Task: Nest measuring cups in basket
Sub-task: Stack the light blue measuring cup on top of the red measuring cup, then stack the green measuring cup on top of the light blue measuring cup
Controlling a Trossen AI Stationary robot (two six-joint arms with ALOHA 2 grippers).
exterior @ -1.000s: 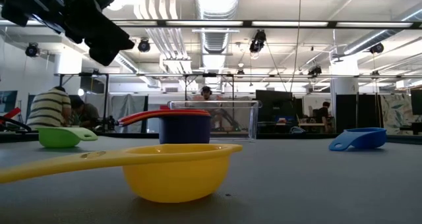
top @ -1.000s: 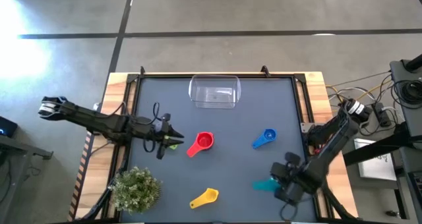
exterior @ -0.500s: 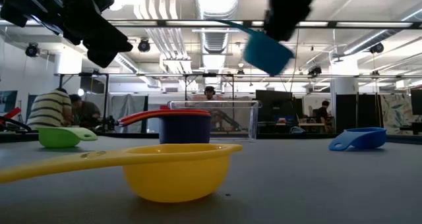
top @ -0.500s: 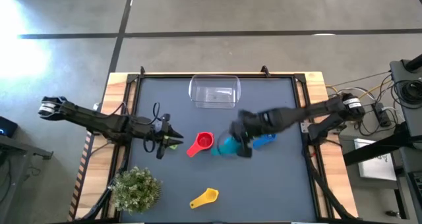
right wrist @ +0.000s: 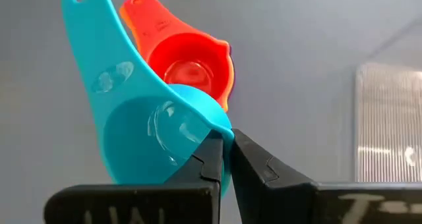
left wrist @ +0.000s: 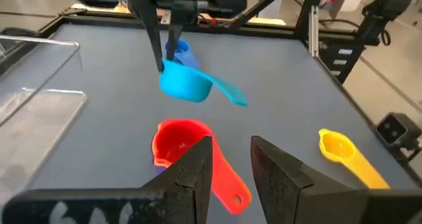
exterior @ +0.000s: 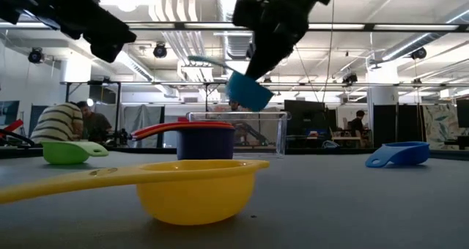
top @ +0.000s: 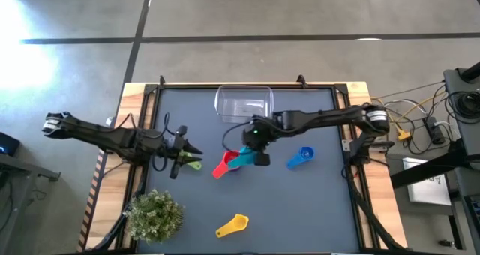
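Teal cup (top: 244, 158) hangs in the air just over the red cup (top: 228, 163), pinched by its rim in the right gripper (top: 259, 151). The right wrist view shows those fingers (right wrist: 212, 159) nearly closed on the edge of the bowl, with the flat handle sticking out away from the arm. From the low view the teal cup (exterior: 248, 91) is tilted and well clear of the table, above the stacked cups in the middle.

The red cup sits on the mat near the centre, its handle pointing toward the near left; in the low view a dark blue or purple bowl (exterior: 206, 141) seems to sit under its rim, though I can't sort out that stack for certain.

The left gripper (top: 184, 151) is off to the left of the red cup, beside the green cup (top: 194, 164). Its fingers (left wrist: 191, 174) show a narrow gap with nothing between them.

The blue cup (top: 301, 157) lies to the right of the teal one, apart from it. The yellow cup (top: 232, 225) lies alone near the front edge. The basket (top: 244, 105) stands at the back of the table, and I see nothing in it. A plant (top: 155, 214) sits at the front left corner.
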